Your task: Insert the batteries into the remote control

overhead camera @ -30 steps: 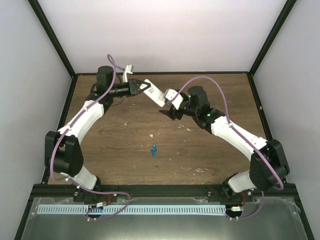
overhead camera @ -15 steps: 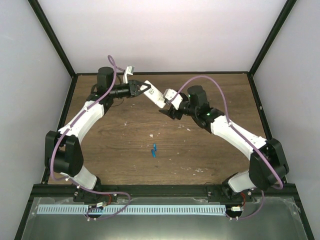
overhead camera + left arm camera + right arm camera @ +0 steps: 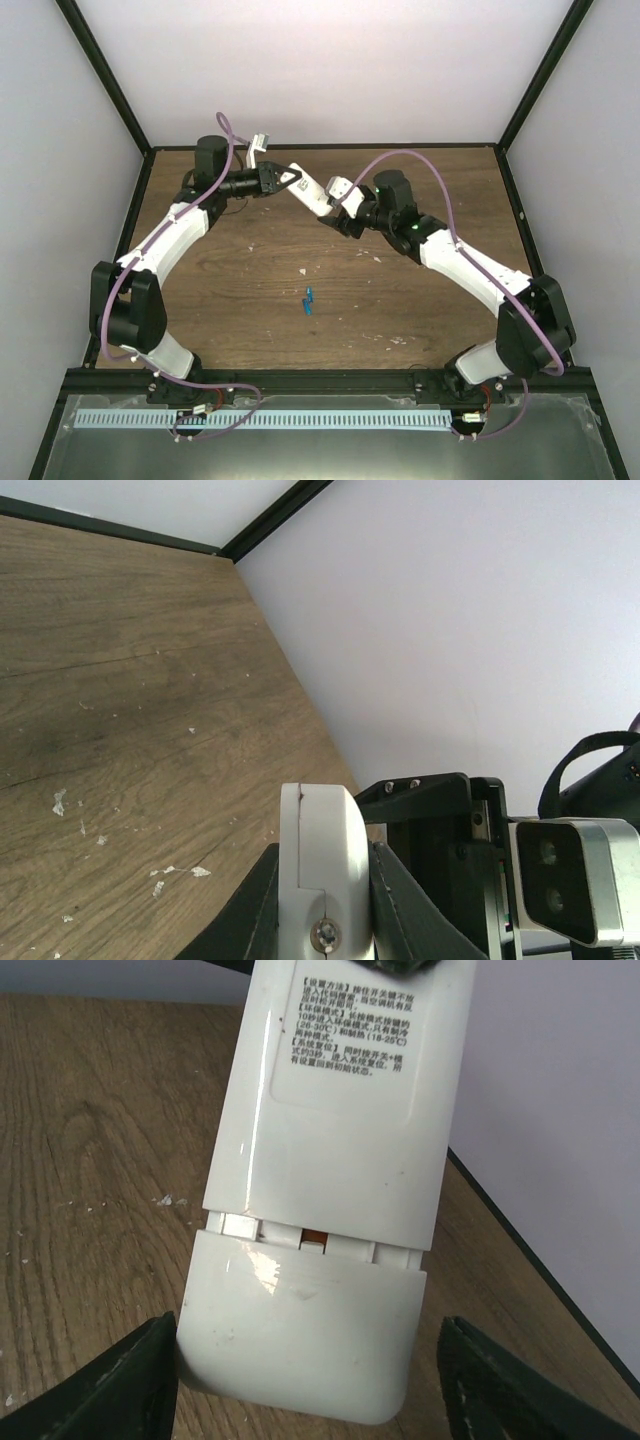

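Note:
My left gripper [image 3: 287, 179] is shut on the white remote control [image 3: 312, 192] and holds it in the air over the back of the table. In the left wrist view the remote [image 3: 322, 850] sits edge-on between the fingers [image 3: 410, 910]. In the right wrist view its back face [image 3: 340, 1110] shows printed text, and the battery cover [image 3: 300, 1330] is slid a little off, leaving a narrow gap. My right gripper [image 3: 310, 1400] is open, one finger on each side of the cover end. The two blue batteries [image 3: 308, 300] lie on the table's middle.
The wooden table [image 3: 250, 280] has black frame edges and white walls close behind the arms. The right arm's wrist camera [image 3: 575, 880] is right beside the left gripper. Small white flecks [image 3: 60, 802] dot the wood.
My right gripper has moved slightly in toward the remote's free end. The left gripper and the batteries have barely moved.

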Controlling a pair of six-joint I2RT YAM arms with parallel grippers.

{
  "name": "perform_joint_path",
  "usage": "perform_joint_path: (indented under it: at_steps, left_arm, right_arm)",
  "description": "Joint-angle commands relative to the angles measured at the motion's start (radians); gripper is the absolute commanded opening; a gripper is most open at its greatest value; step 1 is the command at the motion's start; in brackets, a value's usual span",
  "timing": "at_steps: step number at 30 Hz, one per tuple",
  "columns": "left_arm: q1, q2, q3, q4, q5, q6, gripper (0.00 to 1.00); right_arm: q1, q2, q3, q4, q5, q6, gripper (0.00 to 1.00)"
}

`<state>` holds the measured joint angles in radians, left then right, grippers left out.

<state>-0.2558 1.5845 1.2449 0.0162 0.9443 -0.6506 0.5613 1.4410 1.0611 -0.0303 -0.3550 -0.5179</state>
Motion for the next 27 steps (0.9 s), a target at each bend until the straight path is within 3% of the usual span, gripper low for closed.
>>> perform_joint_path:
  at_steps: [1, 16, 27]
  left_arm:
    - [0.001, -0.032, -0.005, 0.042, 0.009, 0.007, 0.00]
    - [0.001, -0.037, 0.001, 0.016, -0.036, 0.030, 0.00]
    - [0.001, -0.076, 0.010, -0.082, -0.157, 0.146, 0.00]
  right_arm:
    - [-0.001, 0.014, 0.056, -0.016, -0.015, 0.006, 0.62]
    - [-0.001, 0.012, 0.058, -0.046, -0.006, -0.001, 0.49]
    - [-0.001, 0.013, 0.105, -0.160, -0.011, 0.016, 0.49]
